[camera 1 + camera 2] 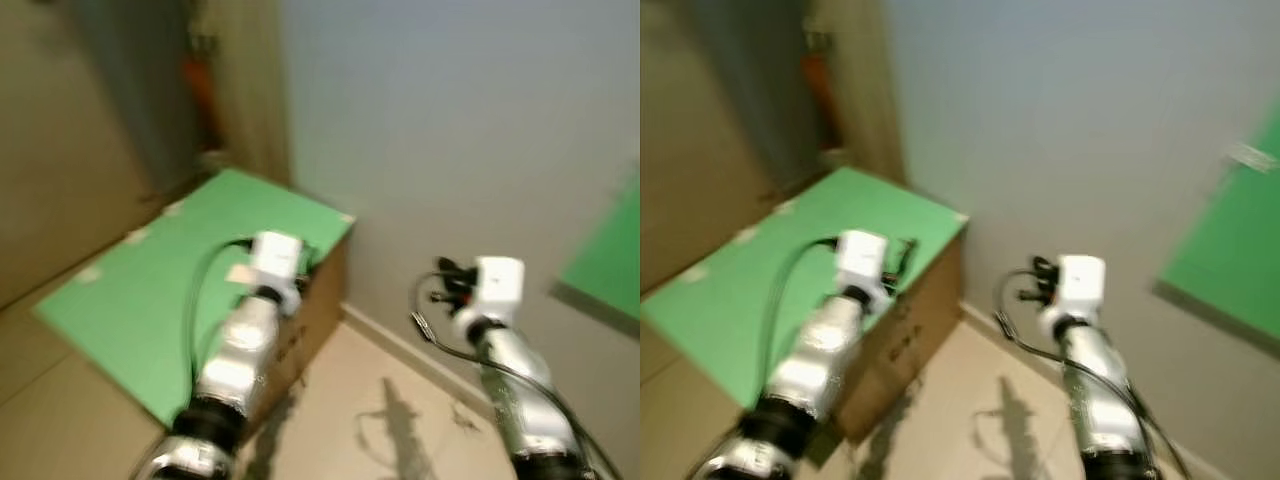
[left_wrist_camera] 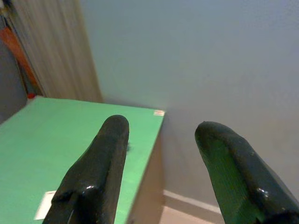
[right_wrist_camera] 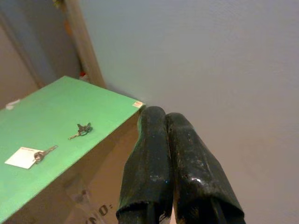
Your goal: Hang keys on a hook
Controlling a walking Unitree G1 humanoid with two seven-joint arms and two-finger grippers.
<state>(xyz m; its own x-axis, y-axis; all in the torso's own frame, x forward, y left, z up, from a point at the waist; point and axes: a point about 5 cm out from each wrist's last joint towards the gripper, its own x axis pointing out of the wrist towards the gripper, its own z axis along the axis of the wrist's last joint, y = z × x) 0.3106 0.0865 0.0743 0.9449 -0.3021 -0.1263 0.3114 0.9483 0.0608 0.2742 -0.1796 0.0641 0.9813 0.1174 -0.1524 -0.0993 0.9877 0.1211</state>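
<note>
Head views blurred. Both arms raised fwd. Left gripper [image 2: 161,154] over green top of cardboard box [image 1: 310,330], fingers [image 2: 100,163] spread wide, nothing between. Right gripper [image 3: 166,154] right of box, over floor near wall [image 1: 450,130], fingers pressed together, nothing held. Keys [image 3: 83,129] lie on green top [image 3: 60,116], toward far right corner; second key [image 3: 43,154] nearer, touching white tag [image 3: 21,157]. Second green panel [image 1: 610,255] at far right.

both arms raised forward; left gripper [image 2: 161,154] fingers spread apart, right gripper [image 3: 166,121] fingers pressed together, empty
</note>
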